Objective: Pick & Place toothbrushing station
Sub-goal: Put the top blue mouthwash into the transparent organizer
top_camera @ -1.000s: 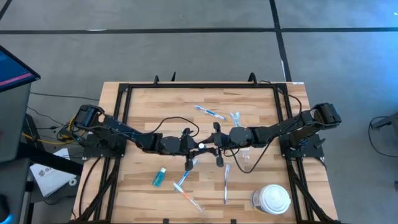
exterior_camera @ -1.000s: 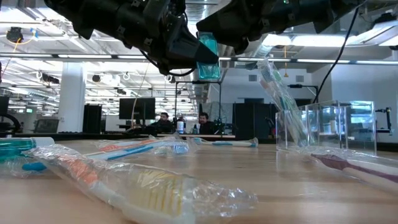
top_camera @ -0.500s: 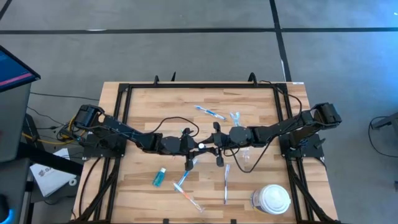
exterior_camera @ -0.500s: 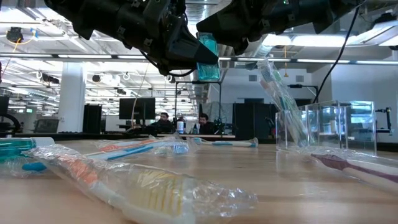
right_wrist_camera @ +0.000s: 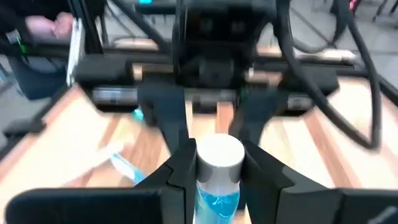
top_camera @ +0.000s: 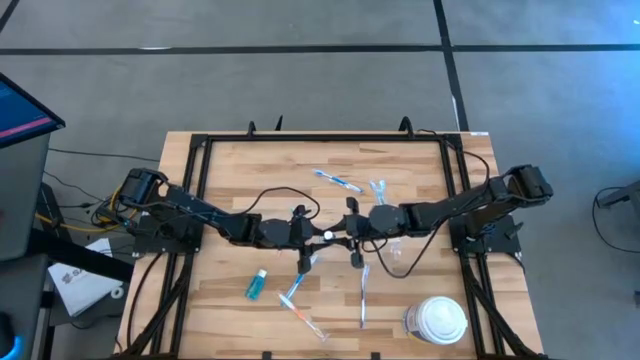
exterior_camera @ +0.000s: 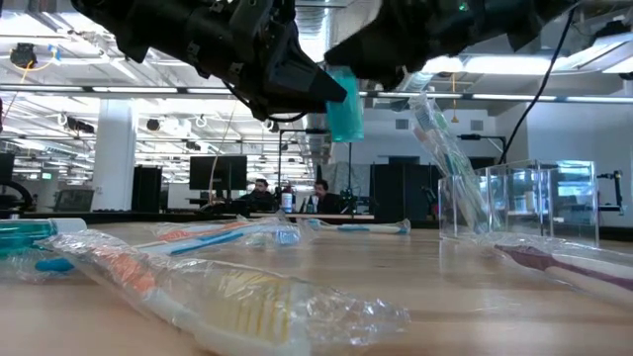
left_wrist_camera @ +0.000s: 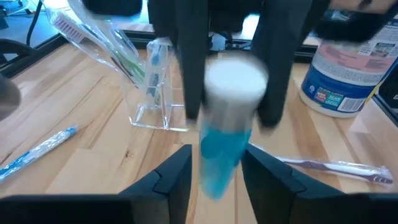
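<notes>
A small teal tube with a white cap (top_camera: 328,236) is in the air over the table's middle, between my two grippers, which face each other. My right gripper (right_wrist_camera: 217,171) is shut on it. My left gripper (left_wrist_camera: 216,177) is open; its fingers stand on either side of the tube's lower body (left_wrist_camera: 214,174), and I cannot tell whether they touch it. A clear plastic cup (exterior_camera: 514,203) stands on the table and holds wrapped toothbrushes (exterior_camera: 445,148). More wrapped toothbrushes (top_camera: 338,181) (top_camera: 363,295) and a second teal tube (top_camera: 258,285) lie flat on the table. My right gripper pinches the tube at its white-capped upper end (right_wrist_camera: 217,154) between its two fingers. The fingers come level from the table's right side. The tube is lifted clear of the table, cap up, and its teal body (exterior_camera: 344,104) hangs below, a little tilted.
A large white round lidded container (top_camera: 437,320) stands at the near right. A wrapped toothbrush (exterior_camera: 227,297) lies close to the near edge. Black frame rails (top_camera: 200,200) run along the table's left and right sides. Bare wood shows at the far left.
My right gripper has gone a little toward the table's right edge with the teal tube. The tube has come away from the left gripper's fingertip and stands more tilted than before. The left arm has kept still.
</notes>
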